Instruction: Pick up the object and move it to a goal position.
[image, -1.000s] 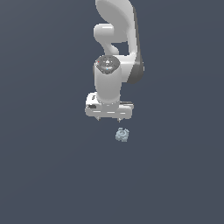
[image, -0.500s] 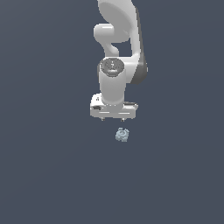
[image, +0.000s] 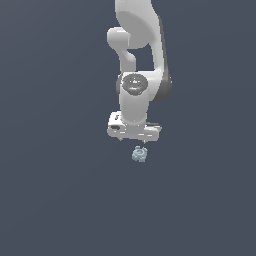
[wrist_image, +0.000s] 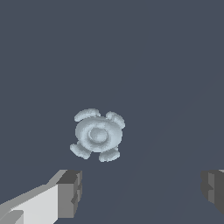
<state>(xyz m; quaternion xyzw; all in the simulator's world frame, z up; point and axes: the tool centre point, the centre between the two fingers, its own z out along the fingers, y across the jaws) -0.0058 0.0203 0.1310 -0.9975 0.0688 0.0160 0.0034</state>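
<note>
- Your claw (image: 133, 140), over the last second, slides toward the exterior view's right and now hangs just above the object (image: 139, 153).
- The jaws stand wide apart, empty.
- The object (wrist_image: 97, 134) lies on the worktop, ungrasped; descent looks next.

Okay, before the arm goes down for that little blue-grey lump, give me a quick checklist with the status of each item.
1. Gripper open: ok, the wrist view shows its two fingers set wide apart.
2. Nothing held yet: ok, the gap between the fingers shows only floor.
3. Object in sight: ok, whole in both views.
4. Object lined up between the fingers: not ok, in the wrist view it sits ahead of the gap and nearer one finger.
5. Gripper clear of object: ok, a gap shows in the exterior view.
6. Goal position: cannot tell, no marker visible.
</note>
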